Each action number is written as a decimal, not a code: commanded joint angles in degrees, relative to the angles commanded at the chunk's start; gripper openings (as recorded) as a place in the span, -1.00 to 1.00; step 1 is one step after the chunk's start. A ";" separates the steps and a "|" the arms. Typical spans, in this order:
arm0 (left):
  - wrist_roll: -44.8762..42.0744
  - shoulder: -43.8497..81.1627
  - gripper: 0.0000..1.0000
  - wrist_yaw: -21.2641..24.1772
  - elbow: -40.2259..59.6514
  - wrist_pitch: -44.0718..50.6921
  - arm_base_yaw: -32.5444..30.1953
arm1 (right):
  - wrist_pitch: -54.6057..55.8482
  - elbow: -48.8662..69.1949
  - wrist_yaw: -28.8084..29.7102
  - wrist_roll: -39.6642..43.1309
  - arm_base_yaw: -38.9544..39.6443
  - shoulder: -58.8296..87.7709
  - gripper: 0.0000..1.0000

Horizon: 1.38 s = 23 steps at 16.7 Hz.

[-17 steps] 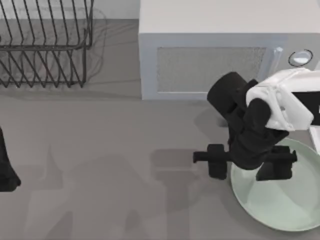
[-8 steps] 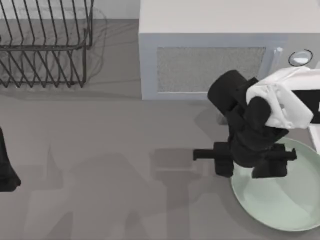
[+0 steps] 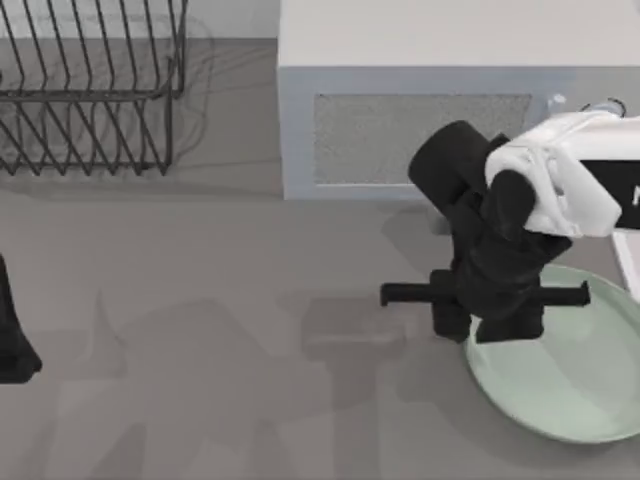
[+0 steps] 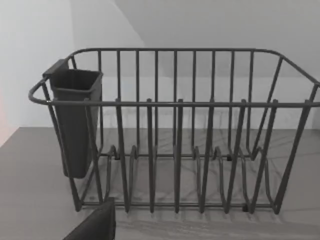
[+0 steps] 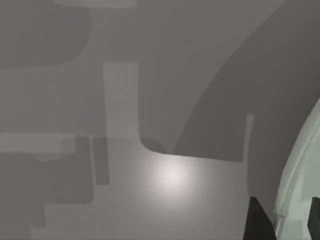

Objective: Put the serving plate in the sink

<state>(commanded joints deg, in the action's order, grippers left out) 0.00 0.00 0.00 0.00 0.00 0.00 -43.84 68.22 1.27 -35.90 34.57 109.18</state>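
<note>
item: right gripper (image 3: 497, 328), black, two-fingered, on the white right arm that enters from the table's right edge; it sits over the left rim of the serving plate (image 3: 570, 370), and in the right wrist view two dark fingertips (image 5: 260, 220) bracket the plate's pale edge (image 5: 300, 190), the jaws narrow and closed onto that rim, as far as can be judged. item: serving plate, pale mint green, round and shallow, lying at the near right of the table (image 3: 250, 330), partly cut off by the top view's right edge. item: sink (image 3: 630, 270), judged to be the white strip at the far right beside the plate; too little of it is visible to be sure. item: microwave (image 3: 420, 110), grey-white box at the far side, close behind the right arm. item: dish rack (image 4: 175, 140), dark wire with a cutlery cup, far left. item: left gripper (image 3: 12, 340), parked at the left edge facing the rack; jaw state cannot be told. handling note, as judgement: a wide plate pinched at one edge tends to droop and pivot, so the grip should sit well onto the rim, the lift should be slow and low, and the carry to the right should keep clear of the microwave front and cross the sink's rim before any release.
</note>
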 joint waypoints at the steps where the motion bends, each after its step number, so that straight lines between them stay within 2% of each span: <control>1: 0.00 0.00 1.00 0.00 0.00 0.00 0.00 | -2.52 2.52 0.00 -0.06 0.06 0.22 -1.00; 12: 0.00 0.00 1.00 0.00 0.00 0.00 0.00 | -48.99 47.76 -0.06 0.45 -0.44 -0.85 -1.00; 15: 0.00 0.00 1.00 0.00 0.00 0.00 0.00 | -54.15 52.84 -0.07 0.77 -0.75 -1.76 -1.00; 23: 0.00 0.00 1.00 0.00 0.00 0.00 0.00 | -54.97 55.01 0.24 1.85 -2.49 -0.76 -1.00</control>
<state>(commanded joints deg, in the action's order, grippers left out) 0.00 0.00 0.00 0.00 0.00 0.00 -98.80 123.22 1.51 -34.05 32.08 108.42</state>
